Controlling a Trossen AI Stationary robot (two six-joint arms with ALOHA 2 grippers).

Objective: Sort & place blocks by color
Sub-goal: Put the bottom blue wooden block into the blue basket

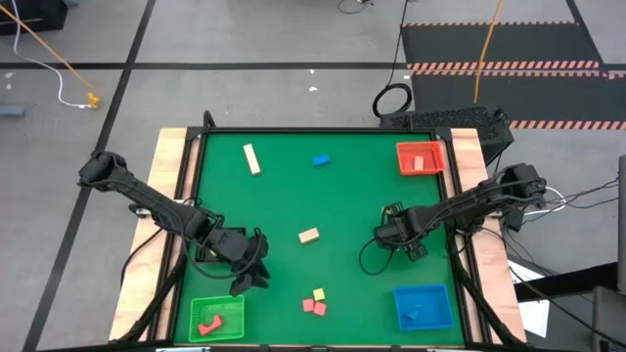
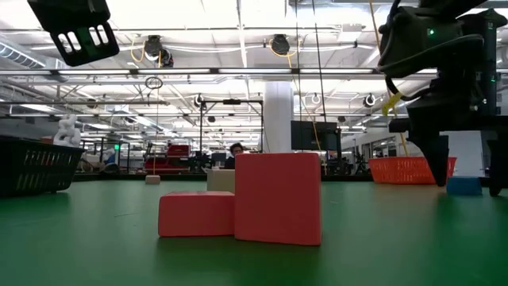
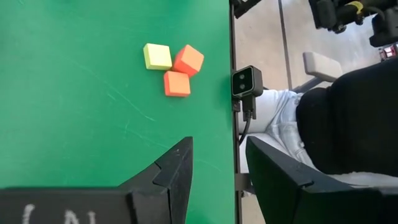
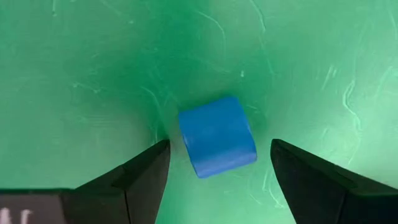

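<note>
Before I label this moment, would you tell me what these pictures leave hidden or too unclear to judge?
- Blue block: plain in the right wrist view between the right gripper's open fingers; in the high view the arm covers it.
- Blocks in the green tray, red tray and blue tray: too small in the high view to tell shapes.
- Yellow block: the low view hides it behind the red blocks.

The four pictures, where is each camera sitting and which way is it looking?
High view: above the table, looking straight down; both arms show, left gripper near the green tray.
Low view: at tabletop height, looking level across; two red blocks up close, arms overhead.
Left wrist view: on the left arm, past its open fingers, at the red and yellow blocks.
Right wrist view: on the right arm, looking down at a blue block between open fingers.
Shared: the red blocks appear in the high, low and left wrist views.
</note>
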